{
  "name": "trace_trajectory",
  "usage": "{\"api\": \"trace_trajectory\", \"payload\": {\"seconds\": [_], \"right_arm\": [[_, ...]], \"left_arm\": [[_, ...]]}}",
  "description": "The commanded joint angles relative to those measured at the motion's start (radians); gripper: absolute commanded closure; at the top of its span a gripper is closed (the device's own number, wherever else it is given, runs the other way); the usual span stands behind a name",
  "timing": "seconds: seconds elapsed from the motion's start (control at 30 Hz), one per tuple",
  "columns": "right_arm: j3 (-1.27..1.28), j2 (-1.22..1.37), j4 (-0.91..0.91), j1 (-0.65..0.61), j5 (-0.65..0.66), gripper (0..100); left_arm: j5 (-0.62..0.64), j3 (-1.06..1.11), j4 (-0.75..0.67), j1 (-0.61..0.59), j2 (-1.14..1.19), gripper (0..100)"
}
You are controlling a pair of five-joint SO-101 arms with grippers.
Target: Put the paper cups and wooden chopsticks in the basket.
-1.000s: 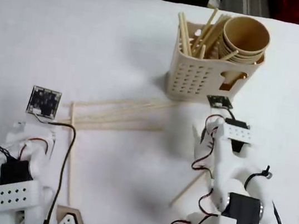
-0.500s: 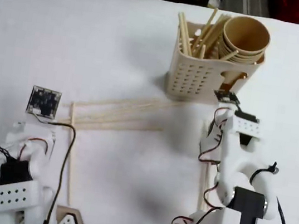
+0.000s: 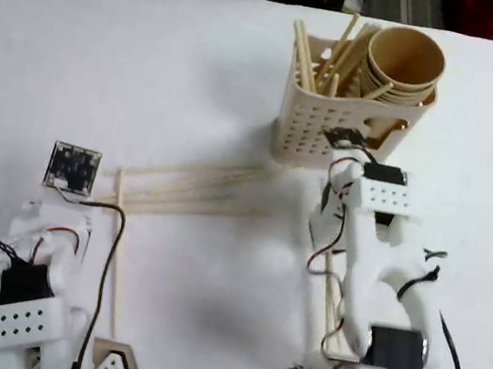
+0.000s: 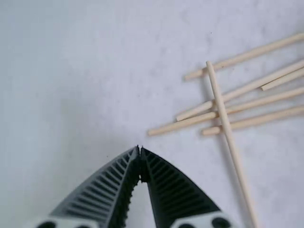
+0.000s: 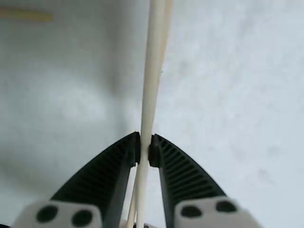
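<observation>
Roughly halfway. Already in the cream perforated plastic basket (image 3: 316,125) near the desk's far edge: stacked tan paper cups (image 3: 405,55), several chopsticks. Clamped in the right hand (image 5: 144,147), just before the basket: two pale wooden chopsticks (image 5: 151,71). Shut on nothing, near the front-left corner: left hand (image 4: 140,164). Left to fetch: loose chopsticks (image 3: 195,186) mid-desk.

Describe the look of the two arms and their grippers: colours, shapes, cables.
Both the left arm and the right arm are white plastic shells with black motor blocks and thin red and black wires. The left gripper and right gripper have black, ribbed, tapering fingers on white bases.
</observation>
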Motion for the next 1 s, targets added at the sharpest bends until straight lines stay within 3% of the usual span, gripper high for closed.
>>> {"api": "trace_trajectory", "payload": {"seconds": [0.0,0.4,0.6,0.8,0.97], "right_arm": [[0.02,-0.171,0.033,-0.073,0.04,98.0],[0.109,-0.611,0.039,-0.239,0.049,98.0],[-0.026,-0.687,0.031,-0.295,0.041,98.0],[-0.187,-0.688,-0.087,-0.289,0.04,98.0],[-0.216,-0.688,-0.305,-0.289,0.04,98.0]], "left_arm": [[-0.012,-0.005,-0.021,-0.002,-0.013,98],[-0.012,-0.005,-0.021,-0.002,-0.013,98],[-0.046,-0.005,-0.021,-0.002,-0.013,98],[-0.048,-0.005,-0.021,-0.002,-0.013,98],[-0.049,-0.005,-0.021,-0.002,-0.013,98]]}}
